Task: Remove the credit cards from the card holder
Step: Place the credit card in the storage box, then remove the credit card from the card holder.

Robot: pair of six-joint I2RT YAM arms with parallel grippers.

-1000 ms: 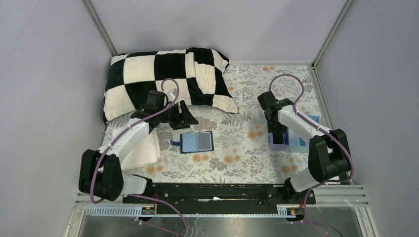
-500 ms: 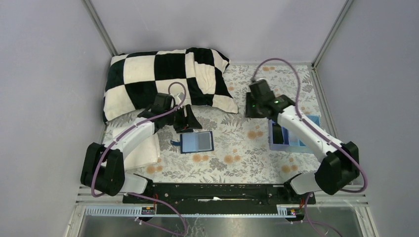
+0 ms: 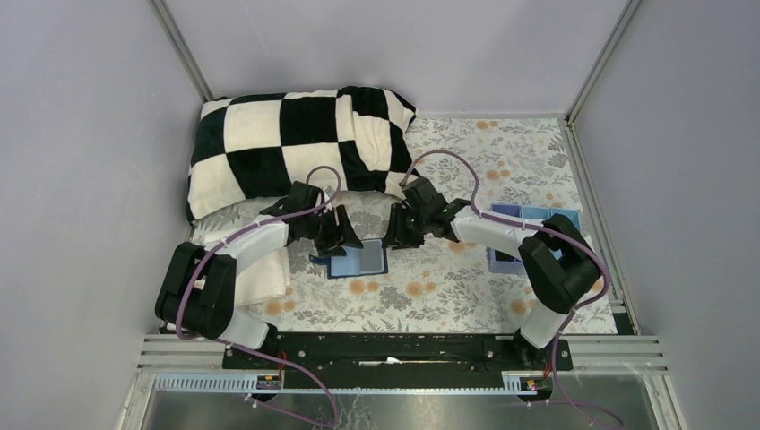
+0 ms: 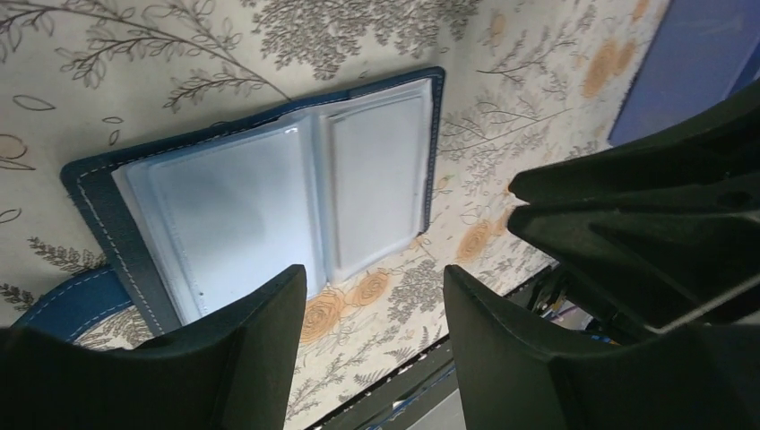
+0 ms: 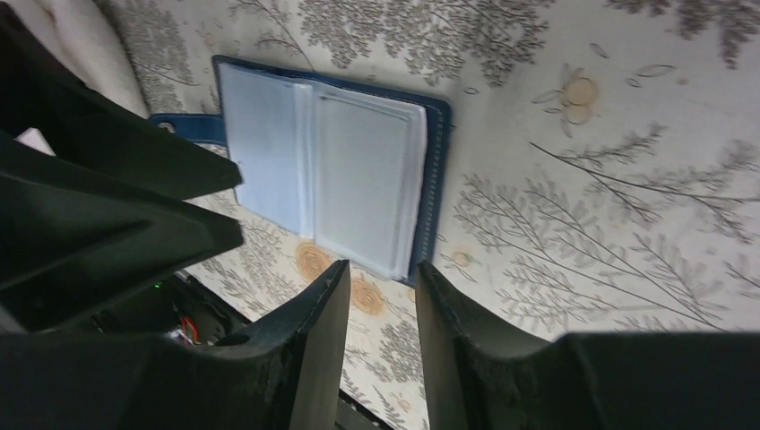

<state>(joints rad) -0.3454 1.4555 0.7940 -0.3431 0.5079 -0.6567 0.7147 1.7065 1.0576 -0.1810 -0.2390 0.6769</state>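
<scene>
1. I have the card holder (image 3: 358,260) lying open and flat on the floral tablecloth (image 3: 448,296), near the middle of the table, with its pale slotted inside facing up.
2. Its closure tab (image 3: 315,261) sticks out from the left edge, towards the folded white cloth (image 3: 260,273).
3. The sleeves look pale and glossy on both wrist cameras; I cannot tell whether any cards sit in them.
4. My left gripper (image 3: 344,240) is at the holder's far left corner. On its wrist camera the jaws stand well apart with nothing between them, and the open holder (image 4: 269,188) fills the view beyond the left gripper (image 4: 375,282).
5. My right gripper (image 3: 394,238) is at the holder's far right corner, close to the left one. Its jaws are apart by only a narrow gap, and nothing is between them; the holder (image 5: 332,170) lies just past the right gripper (image 5: 381,269).
6. I cannot tell whether either gripper is touching the holder.
7. A black-and-white checked pillow (image 3: 296,143) lies along the far left, and a light-blue tray (image 3: 536,213) sits to the right, partly under my right arm.
</scene>
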